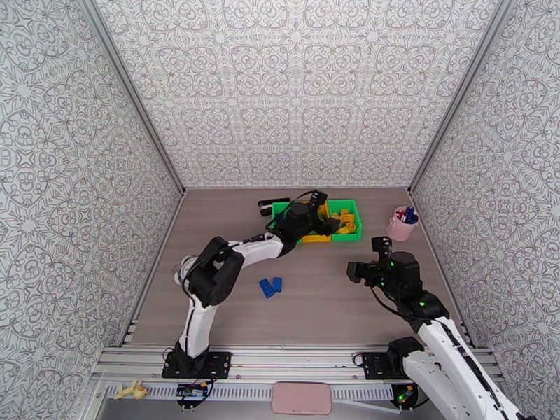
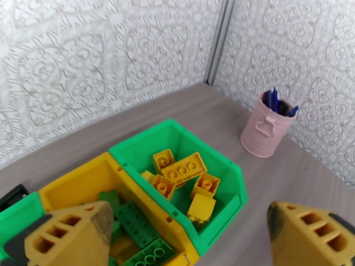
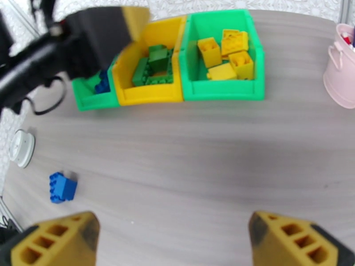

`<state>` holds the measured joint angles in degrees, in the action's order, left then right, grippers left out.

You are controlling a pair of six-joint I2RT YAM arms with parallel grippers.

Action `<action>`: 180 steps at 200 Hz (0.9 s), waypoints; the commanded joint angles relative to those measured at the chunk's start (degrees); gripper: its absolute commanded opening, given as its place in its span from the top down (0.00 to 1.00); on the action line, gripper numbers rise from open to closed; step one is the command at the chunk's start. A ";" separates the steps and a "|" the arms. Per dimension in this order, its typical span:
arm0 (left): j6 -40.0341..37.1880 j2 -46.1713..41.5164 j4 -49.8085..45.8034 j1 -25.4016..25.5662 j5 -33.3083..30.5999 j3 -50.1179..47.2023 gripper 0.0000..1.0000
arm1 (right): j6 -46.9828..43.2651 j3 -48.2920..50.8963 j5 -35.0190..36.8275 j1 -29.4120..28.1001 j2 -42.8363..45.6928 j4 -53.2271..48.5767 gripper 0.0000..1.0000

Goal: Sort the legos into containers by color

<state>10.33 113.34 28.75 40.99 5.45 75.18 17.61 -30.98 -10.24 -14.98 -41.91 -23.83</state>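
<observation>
Currently the left gripper point(image 2: 188, 224) is hovering above the yellow bin point(image 2: 73, 181), fingers spread, empty; the right gripper point(image 3: 173, 233) is hanging well apart from the blue legos point(image 3: 62, 188), fingers likewise apart.

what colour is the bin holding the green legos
The bin is yellow, best in right wrist view.

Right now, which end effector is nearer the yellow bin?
Left. The left end effector hovers open just above the yellow bin; the right end effector sits back over the table, well short of it.

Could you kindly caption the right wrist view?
Open right pincer overlooks three part-filled bins; blue legos lie loose nearby.
</observation>
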 commanded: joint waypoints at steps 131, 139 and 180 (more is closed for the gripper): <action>10.67 -50.62 -21.17 -1.65 -24.83 -46.47 0.00 | 7.46 -14.39 16.86 -30.78 -36.45 13.60 0.04; 12.31 -53.48 -23.11 -2.27 -25.65 -47.93 0.00 | 7.84 -17.04 18.85 -32.70 -39.92 12.83 0.03; 22.60 -63.52 -37.24 -5.79 -31.49 -49.92 0.00 | 12.32 -30.50 24.56 -40.55 -55.56 8.20 0.02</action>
<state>25.04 53.52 2.59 37.30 -21.15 25.98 26.22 -55.46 8.84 -51.90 -91.98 -13.23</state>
